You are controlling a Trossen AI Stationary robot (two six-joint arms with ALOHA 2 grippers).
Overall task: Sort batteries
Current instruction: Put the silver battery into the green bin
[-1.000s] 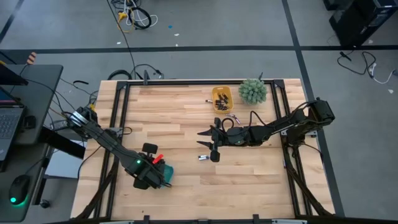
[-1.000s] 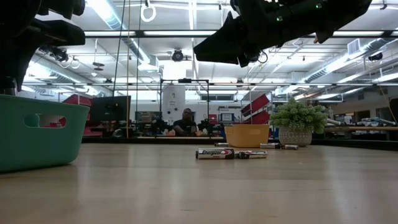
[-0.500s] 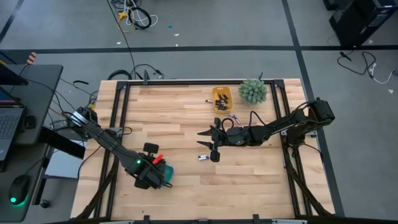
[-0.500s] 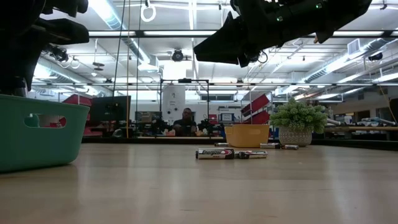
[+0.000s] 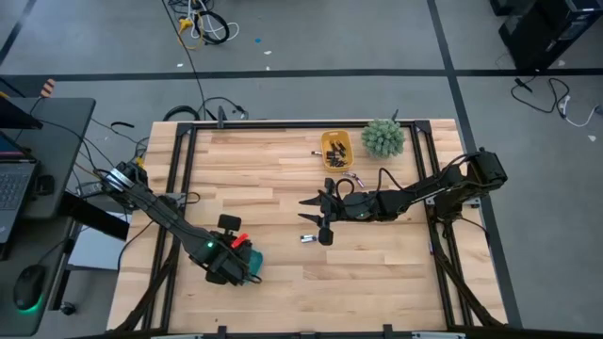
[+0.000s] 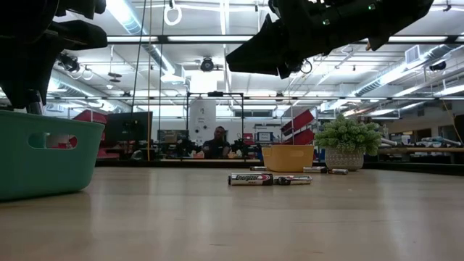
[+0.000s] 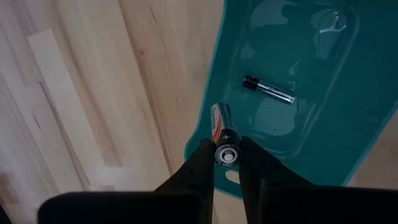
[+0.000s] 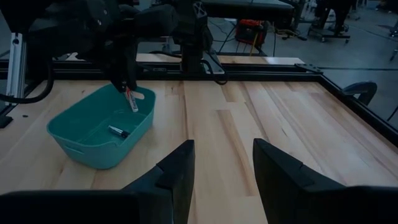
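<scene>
One Cell Gripped Above the Teal Bin

One battery (image 7: 222, 134), silver-and-red with its plus end facing the wrist camera, is pinched between the fingers of the left gripper (image 7: 226, 152), which is closed down narrowly on it. It hangs just over the near rim of the teal bin (image 7: 348, 118); the right wrist view shows it tilted above the bin's wall. Inside the bin lies a slimmer dark cell (image 7: 268, 91), flat on the floor. The bin sits at the front left part of the wooden counter (image 5: 264, 188).

Near the counter's middle, two loose batteries (image 6: 270, 179) lie end to end. More cells fill the small yellow tray (image 5: 336, 150) at the back, with a few lying beside it, though how many is hard to tell. A potted plant (image 5: 382, 138) stands just right of that tray.

Above the loose pair hovers the right gripper (image 5: 315, 215), its fingers partly open and holding nothing. In the room behind, a person (image 6: 216, 142) sits at a desk.
</scene>
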